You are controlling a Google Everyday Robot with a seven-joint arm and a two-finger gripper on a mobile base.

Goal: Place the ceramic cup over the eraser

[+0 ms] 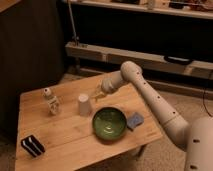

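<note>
The tool [98, 93] hovers at mid-frame, just right of the ceramic cup [84, 105]; whether it is spread or pressed together I cannot tell. The cup stands on the counter [65, 135], apparently not yet grasped. The eraser [33, 145] lies uncovered at the lower left, well apart, so gripping, carrying and covering all remain. No writing is readable.

gripper [97, 95] beside ceramic cup [84, 105], eraser [33, 145] well apart
</note>
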